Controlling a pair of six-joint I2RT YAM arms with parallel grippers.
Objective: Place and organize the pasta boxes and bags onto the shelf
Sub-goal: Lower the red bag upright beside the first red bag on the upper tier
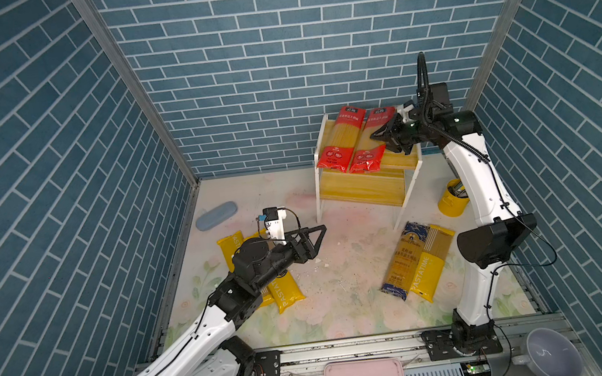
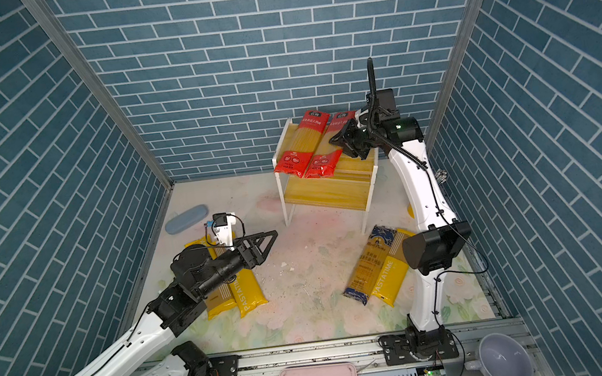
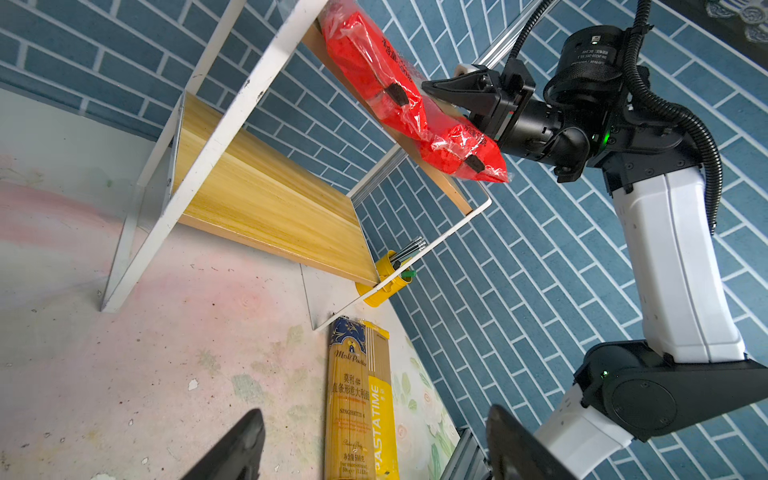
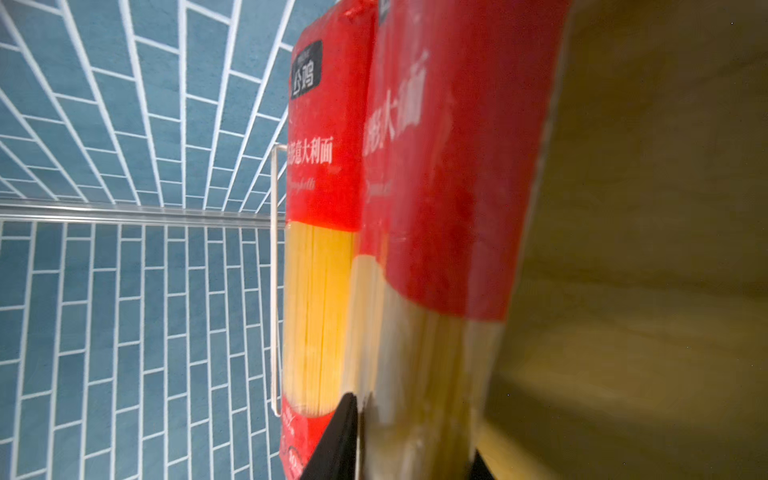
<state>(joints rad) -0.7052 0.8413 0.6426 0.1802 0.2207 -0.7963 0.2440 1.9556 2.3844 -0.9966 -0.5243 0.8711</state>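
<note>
Up at the shelf [image 1: 365, 189], over its upper board: right pincer [image 1: 374, 136], with fingers [image 4: 338, 436] on either side of the nearer red spaghetti packet [image 1: 365, 158]. Clamped or slack, impossible to tell. Just past that packet, touching it along its length: second red packet [image 1: 340, 136]. Both flat on the upper board, near ends jutting over its front edge.

Above the tabletop [image 1: 346, 292]: left pincer [image 1: 319, 241], jaws wide, nothing between them. Behind it, partly under its arm: yellow PASTATIME packet [image 1: 287, 292] beside a tan-striped packet [image 2: 220, 296]. Ahead of it, across open tabletop and well below the right pincer: dark blue-ended packet [image 1: 404, 258] and second PASTATIME packet [image 1: 428, 274], flat, side by side, close to the shelf's front leg. Off to the left pincer's side, by the wall: grey-blue case [image 1: 216, 215].
</note>
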